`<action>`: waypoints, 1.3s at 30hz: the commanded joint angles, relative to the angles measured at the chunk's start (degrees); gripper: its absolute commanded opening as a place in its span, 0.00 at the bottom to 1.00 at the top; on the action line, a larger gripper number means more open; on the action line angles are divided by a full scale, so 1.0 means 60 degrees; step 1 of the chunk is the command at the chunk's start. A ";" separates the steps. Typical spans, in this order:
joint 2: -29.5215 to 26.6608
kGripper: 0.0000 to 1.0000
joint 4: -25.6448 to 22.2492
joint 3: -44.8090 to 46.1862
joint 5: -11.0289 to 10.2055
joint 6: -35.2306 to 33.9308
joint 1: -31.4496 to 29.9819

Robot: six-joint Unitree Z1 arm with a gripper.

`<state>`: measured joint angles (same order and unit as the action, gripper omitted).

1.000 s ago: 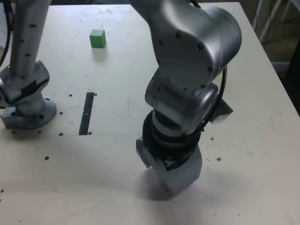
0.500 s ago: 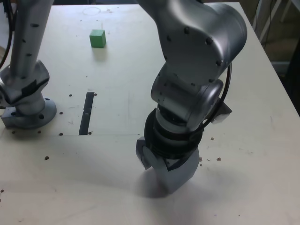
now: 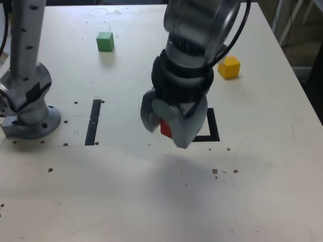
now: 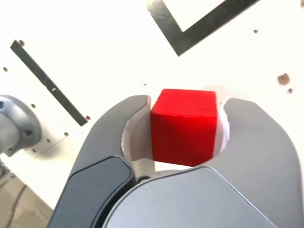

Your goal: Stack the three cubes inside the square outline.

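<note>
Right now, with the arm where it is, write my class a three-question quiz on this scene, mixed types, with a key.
1. True or false: the green cube is between the gripper's fingers.
2. Fill in: in the exterior view, the yellow cube lies to the ____ of the green cube.
3. Multiple choice: what does the gripper hold? A) the black strip B) the red cube C) the yellow cube

Key: 1 false; 2 right; 3 B

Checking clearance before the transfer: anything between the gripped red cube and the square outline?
Nothing visible stands between them. The red cube, held in the gripper, has only bare tabletop toward the square outline. The yellow cube lies beyond the outline. The arm hides part of the outline in the exterior view.
</note>
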<state>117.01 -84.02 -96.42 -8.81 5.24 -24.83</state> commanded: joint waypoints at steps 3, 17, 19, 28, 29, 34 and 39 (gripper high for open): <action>-0.0237 0.30 -0.0070 0.0410 -0.0174 -0.0966 0.0770; -0.0475 0.30 0.0770 0.0743 0.0567 -0.3361 0.1906; -0.0469 0.30 0.0999 0.0835 0.0742 -0.3417 0.2007; -0.0243 0.30 0.1723 0.1341 0.0964 -0.2985 0.2588; -0.0231 0.30 0.1792 0.1397 0.0927 -0.2954 0.2638; -0.0058 0.30 0.2100 0.1522 0.0833 -0.2807 0.2779; 0.0242 0.30 0.2361 0.1497 0.0893 -0.2701 0.2790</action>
<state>117.97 -70.18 -87.39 -3.58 -11.11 -8.15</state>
